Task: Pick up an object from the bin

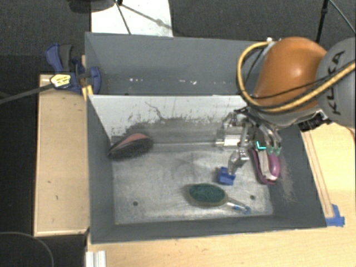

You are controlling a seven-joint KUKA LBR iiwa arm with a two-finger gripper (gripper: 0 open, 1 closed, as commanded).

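Camera view showed the claw (pixel 238 161) low at the bin's (pixel 161 177) right side, just above a blue block (pixel 225 176); whether it was apart or together I could not tell (too cluttered there); judged best: centre on the block, clear of the purple thing (pixel 269 167).

Dark block letters on the grey arm (pixel 336 65) at the right, set slantwise along its casing, they read as part of "KUKA" – the brand – the last of the word running off toward the edge
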